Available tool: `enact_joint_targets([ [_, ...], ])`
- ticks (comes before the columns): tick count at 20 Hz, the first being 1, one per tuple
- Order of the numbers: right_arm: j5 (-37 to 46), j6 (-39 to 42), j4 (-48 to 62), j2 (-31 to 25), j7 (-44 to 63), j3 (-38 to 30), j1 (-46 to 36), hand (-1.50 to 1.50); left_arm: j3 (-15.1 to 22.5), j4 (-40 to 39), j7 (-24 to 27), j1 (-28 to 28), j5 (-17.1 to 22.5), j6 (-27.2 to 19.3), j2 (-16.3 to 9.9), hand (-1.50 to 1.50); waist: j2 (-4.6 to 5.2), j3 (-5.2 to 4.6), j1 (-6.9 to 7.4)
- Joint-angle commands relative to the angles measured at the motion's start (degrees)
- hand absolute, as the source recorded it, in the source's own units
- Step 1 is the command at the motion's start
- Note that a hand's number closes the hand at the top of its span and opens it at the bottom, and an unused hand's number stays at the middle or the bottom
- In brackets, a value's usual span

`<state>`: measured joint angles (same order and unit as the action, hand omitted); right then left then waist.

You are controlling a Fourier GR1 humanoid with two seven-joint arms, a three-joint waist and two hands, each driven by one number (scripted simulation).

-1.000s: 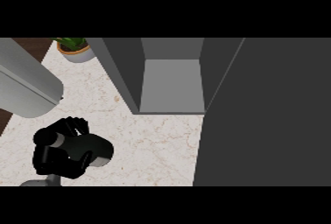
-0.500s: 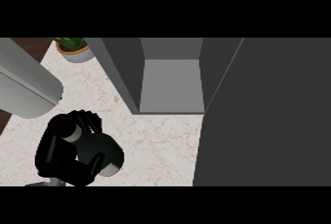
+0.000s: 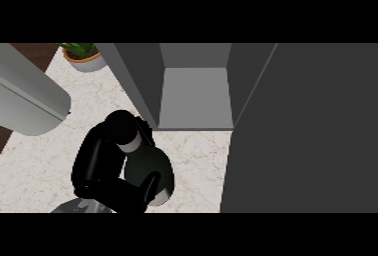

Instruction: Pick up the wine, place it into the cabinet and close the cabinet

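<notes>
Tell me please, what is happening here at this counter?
The robot's left hand has its fingers curled round a dark wine bottle and holds it above the marble counter, just in front of the open cabinet. The bottle is not inside yet, and the cabinet door stands open at the right. The right hand is out of view.

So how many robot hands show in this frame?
1. A single black hand shows at lower left on the counter, fingers curled round the dark wine bottle, just short of the open cabinet. The other hand is out of view.
</notes>
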<state>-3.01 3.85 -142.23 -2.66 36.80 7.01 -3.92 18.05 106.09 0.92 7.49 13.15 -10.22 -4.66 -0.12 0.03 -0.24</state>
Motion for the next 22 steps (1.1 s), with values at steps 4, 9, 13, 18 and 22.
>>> enact_joint_targets([
  [4,-5.3,1.2,-6.1,-1.2,2.0,-2.6,1.6,-1.5,3.0,-0.6,-8.3,9.8,-2.7,-8.3,4.5,1.5,0.04,0.0,-0.22],
  [9,-1.8,1.4,-2.1,1.0,-2.2,-0.2,2.5,-1.5,6.8,-7.1,-4.2,14.5,-5.0,-15.0,4.6,1.5,0.1,-0.01,-0.21],
  [13,-4.8,0.7,-6.0,-0.7,3.2,-3.0,-0.4,-1.5,7.6,-10.6,-8.4,24.0,-5.6,-22.8,4.6,1.5,0.06,-0.02,-0.49],
  [18,-5.0,0.7,-7.9,-1.1,4.9,-3.3,-0.1,-1.5,7.6,-14.0,-5.4,22.5,-5.1,-21.9,4.7,1.5,0.06,-0.03,-0.36],
  [22,-4.7,0.9,-5.3,-0.9,4.6,-3.4,-1.2,-1.5,8.1,-18.1,-3.8,27.3,-3.8,-25.3,4.7,1.5,0.11,-0.03,-0.41],
])
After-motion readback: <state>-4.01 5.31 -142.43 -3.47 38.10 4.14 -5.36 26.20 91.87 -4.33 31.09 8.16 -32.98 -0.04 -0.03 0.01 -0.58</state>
